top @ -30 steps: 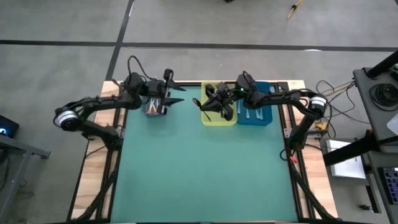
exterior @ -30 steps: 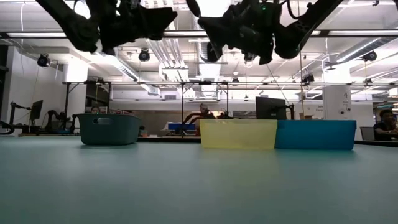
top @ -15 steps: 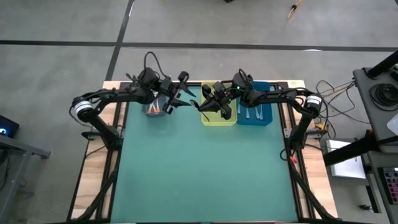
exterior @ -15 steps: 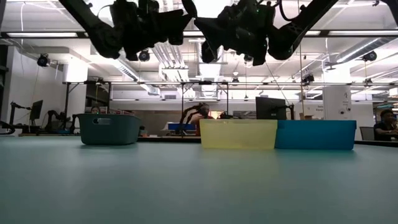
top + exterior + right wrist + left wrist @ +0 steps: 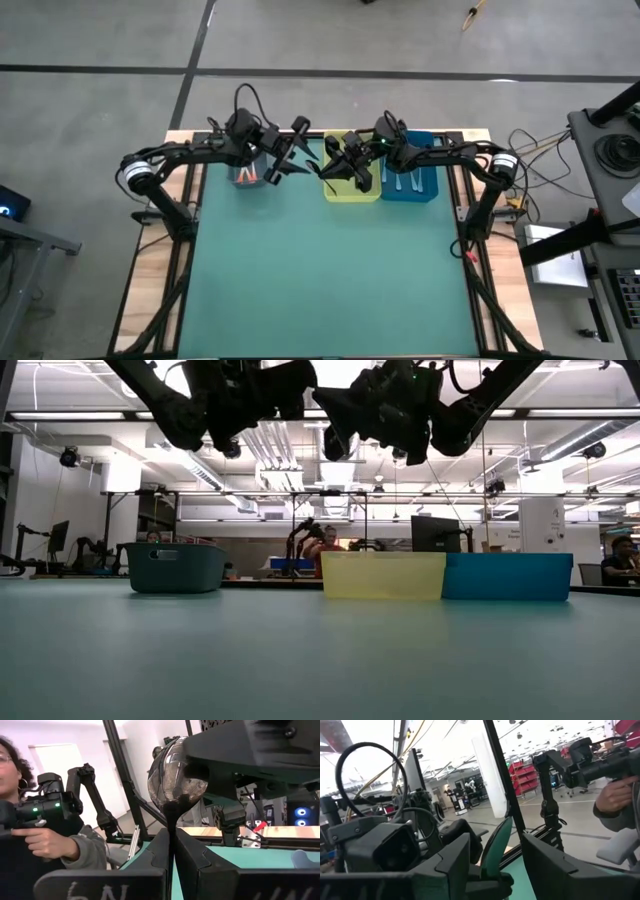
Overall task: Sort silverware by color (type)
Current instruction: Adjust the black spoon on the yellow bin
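Note:
My right gripper (image 5: 171, 845) is shut on a spoon (image 5: 172, 775) with a shiny bowl and a dark handle. It is held high above the yellow bin's (image 5: 352, 187) left end. My left gripper (image 5: 289, 153) stands open just left of it, at about the same height, with nothing between its fingers (image 5: 455, 862). In the right wrist view its body looms close beside the spoon's bowl. A grey bin (image 5: 250, 174) holds orange-handled spoons. A blue bin (image 5: 410, 182) holds pale-handled ones. My right gripper pinches the spoon's dark handle (image 5: 172, 820) between its two fingers, just below the bowl. The bowl sticks out beyond the fingertips, and the spoon is lifted clear of bins and table. The rest of the handle sticks out past the fingers.
The three bins stand in a row along the table's far edge (image 5: 175, 567) (image 5: 383, 575) (image 5: 507, 576). The teal mat (image 5: 320, 270) lies nearer. Beyond the table a person (image 5: 45, 840) holds a dark handset, and a hand (image 5: 615, 800) shows too.
My left gripper has swung from above the grey bin toward the table's right, up to my right gripper and the spoon, turning as it went. It has stayed open. My right gripper has kept still with the spoon.

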Motion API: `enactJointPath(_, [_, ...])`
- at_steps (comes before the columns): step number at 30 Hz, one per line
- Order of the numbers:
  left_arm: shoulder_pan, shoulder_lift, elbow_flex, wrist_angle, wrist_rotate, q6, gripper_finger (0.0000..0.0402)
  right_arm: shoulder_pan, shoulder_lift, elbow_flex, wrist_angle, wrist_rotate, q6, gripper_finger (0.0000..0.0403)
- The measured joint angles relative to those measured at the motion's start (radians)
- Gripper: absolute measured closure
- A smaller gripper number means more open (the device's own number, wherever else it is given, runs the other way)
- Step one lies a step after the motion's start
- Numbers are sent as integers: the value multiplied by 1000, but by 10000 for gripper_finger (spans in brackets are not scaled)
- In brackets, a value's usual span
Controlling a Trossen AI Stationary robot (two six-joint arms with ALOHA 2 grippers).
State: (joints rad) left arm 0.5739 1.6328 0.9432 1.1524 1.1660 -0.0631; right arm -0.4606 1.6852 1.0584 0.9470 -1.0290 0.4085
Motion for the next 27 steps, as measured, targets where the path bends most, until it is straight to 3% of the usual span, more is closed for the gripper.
enactJointPath(11, [-16, 1, 19, 0, -2, 6, 301, 0, 0, 0, 0, 8, 0, 394])
enactJointPath(18, [-16, 1, 19, 0, -17, 6, 392, 1, 0, -1, -5, 20, 3, 394])
enactJointPath(27, [4, 3, 15, -19, -106, -78, 400, -12, -4, -1, -77, 104, 1, 374])
